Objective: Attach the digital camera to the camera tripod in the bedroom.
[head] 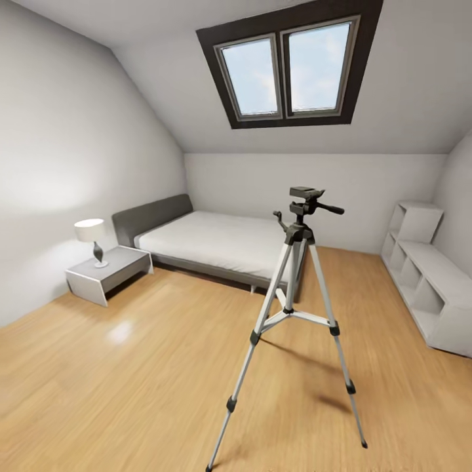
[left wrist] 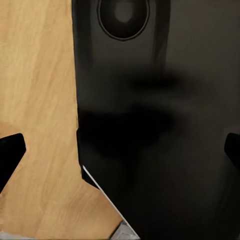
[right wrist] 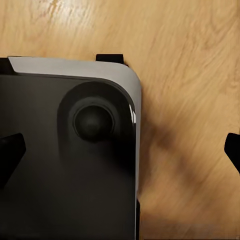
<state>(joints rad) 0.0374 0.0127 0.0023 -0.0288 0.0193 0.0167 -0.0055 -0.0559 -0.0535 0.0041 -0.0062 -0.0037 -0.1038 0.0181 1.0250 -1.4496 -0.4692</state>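
The camera tripod (head: 296, 237) stands upright on the light wood floor in the middle of the bedroom, in front of the bed. Its three silver legs are spread, and its black pan head (head: 307, 194) with the long handle is on top, with nothing mounted on it. The digital camera is out of view. In the left wrist view my left gripper (left wrist: 120, 152) is open, its dark fingertips (left wrist: 10, 155) at the picture's edges, over a black body and floor. In the right wrist view my right gripper (right wrist: 120, 152) is open likewise, with nothing between its fingers.
A low grey bed (head: 216, 239) lies against the back wall under a dark-framed skylight (head: 288, 65). A white nightstand (head: 108, 269) with a table lamp (head: 92, 239) stands at the left. A white shelf unit (head: 426, 282) lines the right wall. Wood floor (head: 131, 367) stretches between me and the tripod.
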